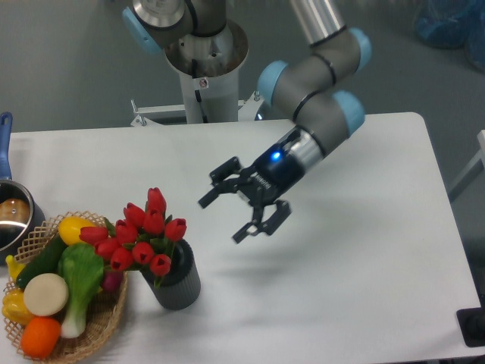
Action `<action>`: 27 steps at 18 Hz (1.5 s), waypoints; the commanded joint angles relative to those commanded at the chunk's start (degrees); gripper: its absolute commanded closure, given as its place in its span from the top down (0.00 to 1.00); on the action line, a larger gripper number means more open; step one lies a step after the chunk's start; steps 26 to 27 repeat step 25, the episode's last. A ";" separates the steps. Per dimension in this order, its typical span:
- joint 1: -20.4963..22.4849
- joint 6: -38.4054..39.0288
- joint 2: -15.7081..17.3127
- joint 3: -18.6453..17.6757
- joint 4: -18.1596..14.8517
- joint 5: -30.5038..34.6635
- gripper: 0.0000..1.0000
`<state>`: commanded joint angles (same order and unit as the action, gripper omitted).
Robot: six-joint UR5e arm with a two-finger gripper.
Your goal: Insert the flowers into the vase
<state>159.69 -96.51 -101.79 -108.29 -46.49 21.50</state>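
Red tulip buds of the flowers (138, 235) stand in the vase (179, 279), leaning toward 10 o'clock over the wicker basket (97, 327) that sits just beside it at 9 o'clock, full of toy vegetables (67, 277). A steel pot (10, 220) with a blue handle shows at the table's (364, 265) left edge. The tool (242, 208) hangs at the vase's 2 o'clock, apart from it, jaws spread wide and holding nothing.

Flowers (140, 235) stand in the vase (179, 282); pincer (233, 211) gapes apart, empty.
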 joint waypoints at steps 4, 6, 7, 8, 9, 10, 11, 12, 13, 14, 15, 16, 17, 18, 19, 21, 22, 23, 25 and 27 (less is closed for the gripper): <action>2.64 2.46 5.36 0.62 -0.09 14.07 1.00; 3.26 2.55 8.52 1.41 -0.44 21.53 1.00; 3.35 3.33 10.11 1.50 -0.61 25.57 1.00; 3.35 4.47 11.51 1.68 -0.70 29.27 1.00; 3.43 4.92 12.83 1.68 -0.70 33.13 1.00; 3.43 4.92 14.33 1.59 -1.23 37.61 1.00; 3.43 4.92 16.34 1.76 -3.41 43.57 1.00; 3.17 4.84 17.58 2.03 -5.34 46.50 1.00; 2.91 4.49 18.72 2.90 -7.80 49.58 1.00; 2.91 4.14 19.78 3.86 -12.35 53.78 1.00; 2.91 3.87 20.22 4.57 -15.70 55.65 1.00; 2.91 3.17 20.75 5.10 -19.30 56.37 1.00; 2.99 2.04 20.93 5.80 -22.38 56.64 1.00; 2.82 0.46 21.37 6.59 -25.28 57.34 1.00; 2.73 -1.04 22.07 7.21 -28.18 58.30 1.00; 2.73 -3.41 22.95 7.56 -31.98 58.48 1.00; 2.82 -4.12 23.21 7.39 -32.69 58.75 1.00; 2.82 -4.39 23.39 7.39 -32.87 58.75 1.00; 2.73 -4.39 23.39 7.39 -32.96 58.75 1.00; 2.73 -4.39 23.39 7.39 -32.96 58.75 1.00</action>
